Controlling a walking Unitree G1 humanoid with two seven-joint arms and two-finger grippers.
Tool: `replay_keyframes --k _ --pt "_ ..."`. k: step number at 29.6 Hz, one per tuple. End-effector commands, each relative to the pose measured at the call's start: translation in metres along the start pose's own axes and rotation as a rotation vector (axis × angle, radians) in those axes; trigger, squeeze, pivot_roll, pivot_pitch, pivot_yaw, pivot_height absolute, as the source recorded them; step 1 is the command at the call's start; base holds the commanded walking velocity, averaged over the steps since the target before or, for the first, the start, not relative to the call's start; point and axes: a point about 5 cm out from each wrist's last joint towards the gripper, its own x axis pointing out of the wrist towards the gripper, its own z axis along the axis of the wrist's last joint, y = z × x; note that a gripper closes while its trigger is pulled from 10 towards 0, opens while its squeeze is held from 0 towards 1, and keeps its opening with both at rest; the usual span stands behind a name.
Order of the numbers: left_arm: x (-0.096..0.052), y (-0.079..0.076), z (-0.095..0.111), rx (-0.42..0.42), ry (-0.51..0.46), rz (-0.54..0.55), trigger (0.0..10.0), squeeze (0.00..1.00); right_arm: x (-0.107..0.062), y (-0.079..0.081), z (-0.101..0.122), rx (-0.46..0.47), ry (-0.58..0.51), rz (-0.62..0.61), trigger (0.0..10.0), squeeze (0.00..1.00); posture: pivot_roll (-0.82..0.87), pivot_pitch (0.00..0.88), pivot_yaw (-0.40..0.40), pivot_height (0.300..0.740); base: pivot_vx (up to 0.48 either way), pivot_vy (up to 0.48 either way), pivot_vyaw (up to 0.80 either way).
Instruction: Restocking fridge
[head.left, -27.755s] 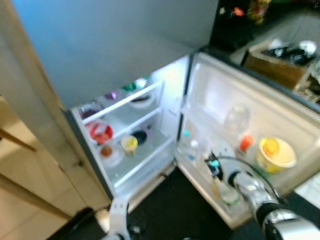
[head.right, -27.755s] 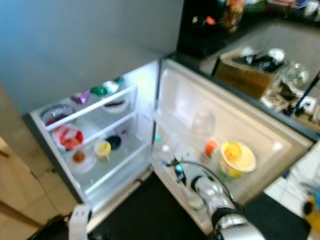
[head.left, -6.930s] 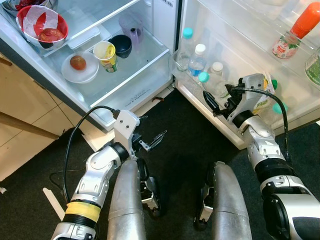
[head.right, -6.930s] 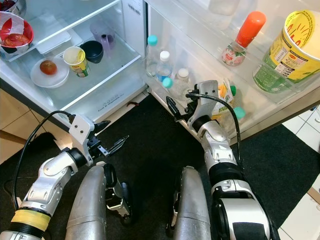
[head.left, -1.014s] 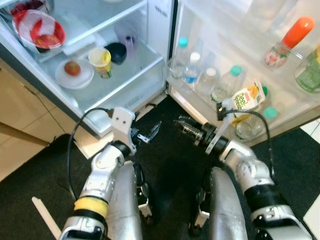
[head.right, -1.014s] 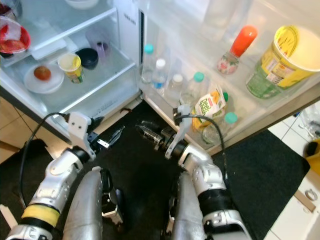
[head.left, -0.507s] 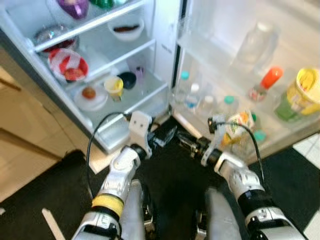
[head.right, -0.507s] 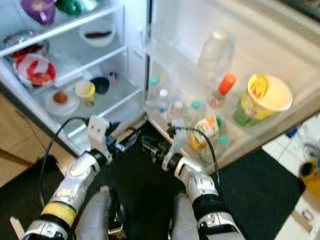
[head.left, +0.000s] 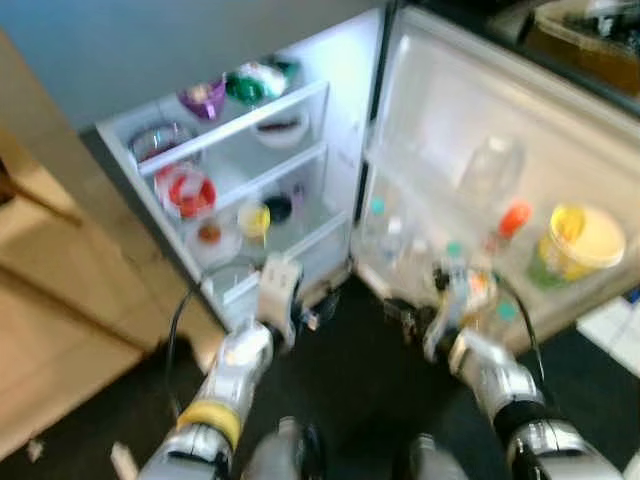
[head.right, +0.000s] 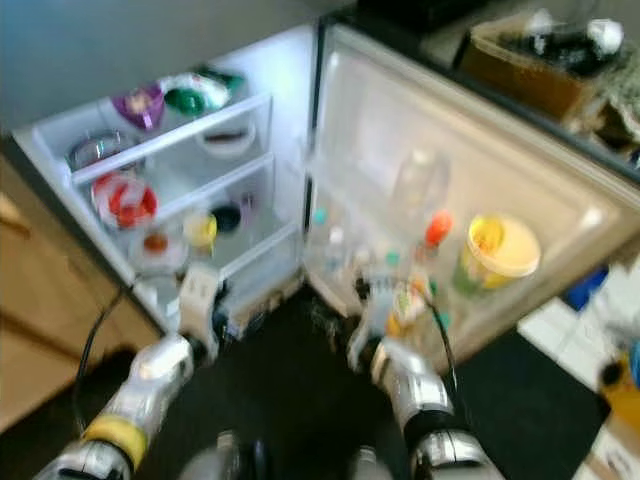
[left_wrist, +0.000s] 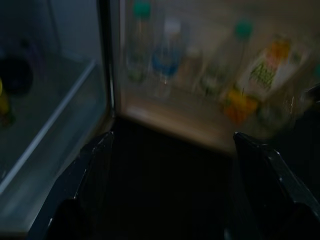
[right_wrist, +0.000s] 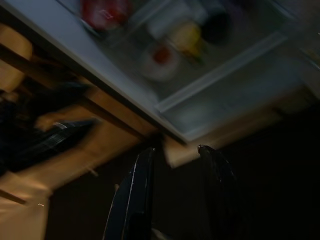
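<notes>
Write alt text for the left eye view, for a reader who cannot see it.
A blurred look down at an open fridge with lit shelves of bowls and food on the left and a door rack of bottles and a yellow tub on the right. Below, over a dark mat, the left gripper and right gripper hang empty in front of the fridge.

The fridge (head.left: 130, 150) stands open at 12 o'clock with its door (head.left: 470, 130) swung out toward 2 o'clock. Dark floor (head.left: 360, 390) lies bare between the left hand (head.left: 318, 318) and right hand (head.left: 400, 318). The lower shelf (head.left: 290, 245) is crowded at 11 o'clock by a yellow cup (head.left: 254, 218), dark bowl (head.left: 279, 208) and plate (head.left: 212, 240). Bottles (left_wrist: 167, 55) and a juice carton (left_wrist: 260, 70) pack the door's bottom rack.
</notes>
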Motion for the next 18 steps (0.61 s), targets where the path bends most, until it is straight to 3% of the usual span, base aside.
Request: replay_keyframes --k 1,9,11,12,14,15,17,18 --pt "-0.013 0.004 -0.023 -0.008 0.094 0.027 10.0 0.00 -0.012 -0.009 -0.023 0.003 0.097 -0.070 10.0 0.00 0.02 0.063 0.002 0.728 0.000 0.000 0.00" --pt "-0.033 0.009 -0.056 -0.053 0.230 0.082 10.0 0.00 -0.041 -0.027 -0.062 0.006 0.285 -0.241 10.0 0.00 0.01 0.057 -0.002 0.740 0.000 0.000 0.00" --pt "-0.046 0.009 -0.075 -0.088 0.312 0.117 10.0 0.00 -0.061 -0.037 -0.080 0.048 0.343 -0.351 10.0 0.00 0.01 0.057 -0.004 0.740 0.000 0.000 0.00" --pt "-0.046 0.009 -0.075 -0.088 0.312 0.117 10.0 0.00 -0.061 -0.037 -0.080 0.048 0.343 -0.351 10.0 0.00 0.01 0.057 -0.004 0.740 0.000 0.000 0.00" --pt "-0.060 0.008 -0.092 -0.116 0.392 0.148 10.0 0.00 -0.078 -0.044 -0.093 0.084 0.383 -0.458 10.0 0.00 0.01 0.056 -0.005 0.740 0.000 0.000 0.00" --pt "-0.060 0.008 -0.092 -0.116 0.392 0.148 10.0 0.00 -0.078 -0.044 -0.093 0.084 0.383 -0.458 10.0 0.00 0.01 0.056 -0.005 0.740 0.000 0.000 0.00" --pt "-0.077 0.004 -0.112 -0.156 0.480 0.182 10.0 0.00 -0.097 -0.051 -0.106 0.114 0.420 -0.570 10.0 0.00 0.00 0.056 -0.006 0.740 0.000 0.000 0.00" --pt "-0.077 0.004 -0.112 -0.156 0.480 0.182 10.0 0.00 -0.097 -0.051 -0.106 0.114 0.420 -0.570 10.0 0.00 0.00 0.056 -0.006 0.740 0.000 0.000 0.00"
